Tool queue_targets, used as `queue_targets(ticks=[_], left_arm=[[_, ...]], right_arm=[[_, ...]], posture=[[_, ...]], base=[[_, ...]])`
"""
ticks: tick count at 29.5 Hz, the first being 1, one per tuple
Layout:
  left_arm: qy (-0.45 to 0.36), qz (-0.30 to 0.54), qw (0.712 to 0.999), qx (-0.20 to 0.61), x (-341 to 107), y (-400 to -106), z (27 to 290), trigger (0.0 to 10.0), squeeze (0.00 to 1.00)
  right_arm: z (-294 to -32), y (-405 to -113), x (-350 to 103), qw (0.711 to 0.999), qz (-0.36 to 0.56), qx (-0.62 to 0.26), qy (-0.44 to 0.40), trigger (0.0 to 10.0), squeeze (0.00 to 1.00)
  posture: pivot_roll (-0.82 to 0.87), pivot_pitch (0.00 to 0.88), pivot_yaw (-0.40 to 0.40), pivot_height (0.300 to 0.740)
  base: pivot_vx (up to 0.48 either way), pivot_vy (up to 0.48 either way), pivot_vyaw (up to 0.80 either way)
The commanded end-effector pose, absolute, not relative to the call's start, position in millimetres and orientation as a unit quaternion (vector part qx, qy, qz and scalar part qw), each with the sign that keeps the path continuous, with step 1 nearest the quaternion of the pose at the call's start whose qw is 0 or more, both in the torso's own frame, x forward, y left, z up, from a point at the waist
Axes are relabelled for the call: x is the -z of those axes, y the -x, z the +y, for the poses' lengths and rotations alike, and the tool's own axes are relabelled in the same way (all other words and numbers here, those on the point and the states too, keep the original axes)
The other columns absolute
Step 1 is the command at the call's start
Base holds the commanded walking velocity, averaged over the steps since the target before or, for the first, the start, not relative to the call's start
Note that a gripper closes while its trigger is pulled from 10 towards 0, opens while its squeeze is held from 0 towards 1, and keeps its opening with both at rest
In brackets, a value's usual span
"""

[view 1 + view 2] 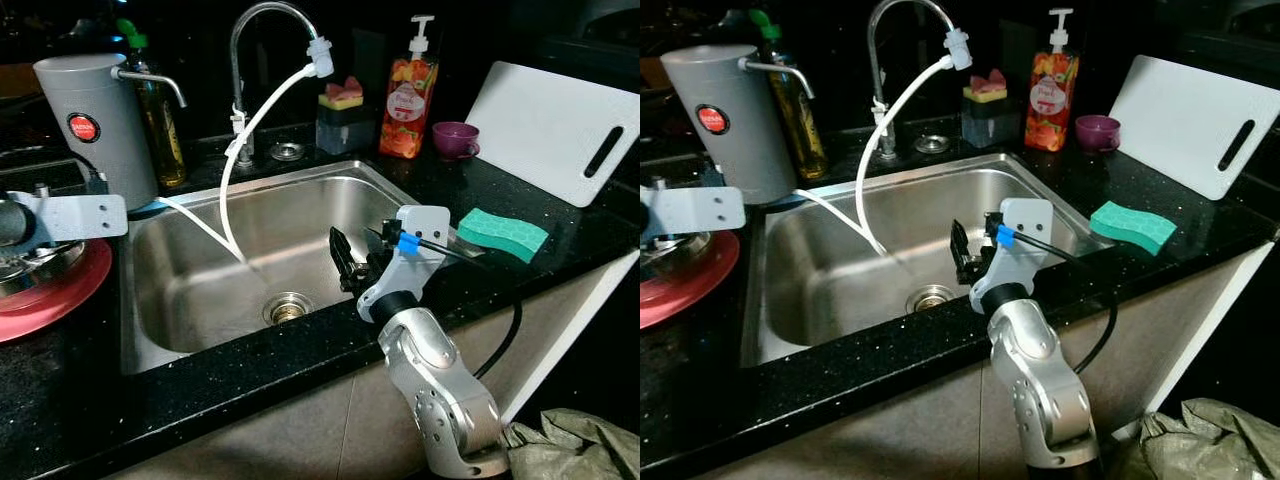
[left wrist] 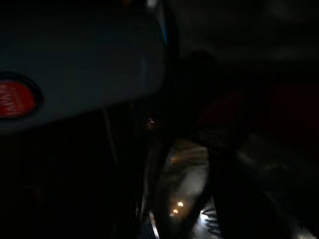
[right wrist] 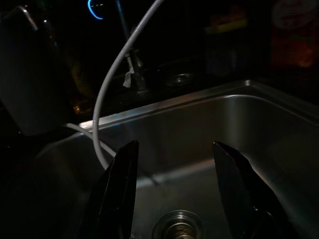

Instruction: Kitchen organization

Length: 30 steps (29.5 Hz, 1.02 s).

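Hovering over sink (image 1: 200,300), right gripper (image 3: 174,194) spread.

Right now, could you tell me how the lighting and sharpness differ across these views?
Eye views: bright and sharp, with glare on the sink wall. Left wrist view: very dark and blurred, just the grey canister and some shiny metal discernible. Right wrist view: dim, but the open right gripper and drain are readable.

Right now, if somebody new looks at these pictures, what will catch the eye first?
Probably the right end effector, its fingers open and empty above the steel sink. Next, the white hose looping from the faucet down into the basin. Then the green sponge on the black counter to the sink's right.
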State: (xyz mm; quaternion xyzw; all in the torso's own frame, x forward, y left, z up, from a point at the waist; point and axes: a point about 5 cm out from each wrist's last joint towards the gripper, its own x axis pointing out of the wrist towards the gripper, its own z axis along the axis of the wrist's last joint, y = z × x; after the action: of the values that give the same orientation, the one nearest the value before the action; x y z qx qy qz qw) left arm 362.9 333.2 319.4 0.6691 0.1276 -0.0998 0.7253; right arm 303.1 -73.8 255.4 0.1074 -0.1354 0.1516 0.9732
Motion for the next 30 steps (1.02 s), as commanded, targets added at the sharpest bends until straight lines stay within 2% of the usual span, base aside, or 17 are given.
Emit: queue_targets(ticks=[1, 4, 5, 6, 7, 8, 9, 15, 26, 27, 28, 30], left_arm=[[-0.674, 0.135, 0.721, 0.091, -316.8, -364.2, 334.4, 10.0, 0.00], [-0.681, 0.140, 0.713, 0.088, -312.7, -366.1, 333.2, 10.0, 0.00], [-0.684, 0.143, 0.710, 0.085, -311.9, -366.1, 333.9, 8.1, 0.00], [-0.686, 0.145, 0.708, 0.083, -311.6, -366.0, 334.7, 6.7, 0.00], [-0.686, 0.145, 0.708, 0.083, -311.6, -366.0, 334.7, 6.7, 0.00], [-0.686, 0.146, 0.708, 0.080, -311.9, -365.7, 335.6, 1.5, 0.00], [-0.687, 0.146, 0.708, 0.077, -312.2, -365.3, 336.6, 0.0, 0.00], [-0.691, 0.150, 0.704, 0.064, -312.8, -361.9, 343.4, 0.0, 0.00], [-0.718, 0.161, 0.677, 0.030, -323.7, -353.4, 358.0, 0.0, 0.00], [-0.726, 0.151, 0.671, 0.005, -333.6, -352.2, 360.1, 8.7, 0.00], [-0.730, 0.137, 0.670, -0.010, -343.5, -351.2, 360.2, 10.0, 0.00], [-0.729, 0.124, 0.672, -0.020, -351.5, -350.2, 359.6, 10.0, 0.00]], right_arm=[[-73.4, -299.3, -256.2, 0.973, -0.138, -0.152, -0.106, 10.0, 0.00], [-73.6, -298.9, -256.2, 0.973, -0.138, -0.150, -0.106, 10.0, 0.00], [-73.7, -298.9, -256.2, 0.973, -0.138, -0.150, -0.106, 10.0, 0.00], [-73.7, -298.8, -256.3, 0.973, -0.139, -0.150, -0.106, 10.0, 0.00], [-73.7, -298.8, -256.3, 0.973, -0.139, -0.150, -0.106, 10.0, 0.00], [-74.2, -298.9, -256.2, 0.973, -0.139, -0.149, -0.106, 10.0, 0.00], [-74.6, -298.9, -256.2, 0.973, -0.139, -0.149, -0.106, 10.0, 0.00], [-73.5, -299.5, -256.5, 0.973, -0.139, -0.155, -0.104, 10.0, 0.00], [-74.5, -301.9, -258.0, 0.972, -0.141, -0.155, -0.103, 10.0, 0.00], [-74.8, -302.2, -258.6, 0.972, -0.142, -0.156, -0.104, 10.0, 0.00], [-74.3, -301.8, -260.5, 0.969, -0.145, -0.166, -0.110, 10.0, 0.00], [-72.5, -300.9, -263.1, 0.964, -0.148, -0.184, -0.122, 10.0, 0.00]], posture=[[0.08, 0.156, 0.021, 0.740], [0.07, 0.148, 0.023, 0.740], [0.07, 0.148, 0.023, 0.740], [0.07, 0.148, 0.023, 0.740], [0.07, 0.148, 0.023, 0.740], [0.07, 0.141, 0.021, 0.740], [0.07, 0.140, 0.019, 0.740], [0.08, 0.131, 0.008, 0.740], [0.08, 0.123, 0.001, 0.740], [0.08, 0.124, -0.001, 0.740], [0.07, 0.125, -0.004, 0.740], [0.07, 0.125, -0.004, 0.740]], base=[[0.000, 0.000, 0.00], [0.000, 0.000, 0.00], [0.000, 0.000, 0.00], [0.000, 0.000, 0.00], [0.000, 0.000, 0.00], [0.000, 0.000, 0.00], [0.000, 0.000, 0.00], [0.000, 0.000, 0.00], [0.000, 0.000, 0.00], [0.000, 0.000, 0.00], [0.000, 0.000, 0.00], [0.000, 0.000, 0.00]])
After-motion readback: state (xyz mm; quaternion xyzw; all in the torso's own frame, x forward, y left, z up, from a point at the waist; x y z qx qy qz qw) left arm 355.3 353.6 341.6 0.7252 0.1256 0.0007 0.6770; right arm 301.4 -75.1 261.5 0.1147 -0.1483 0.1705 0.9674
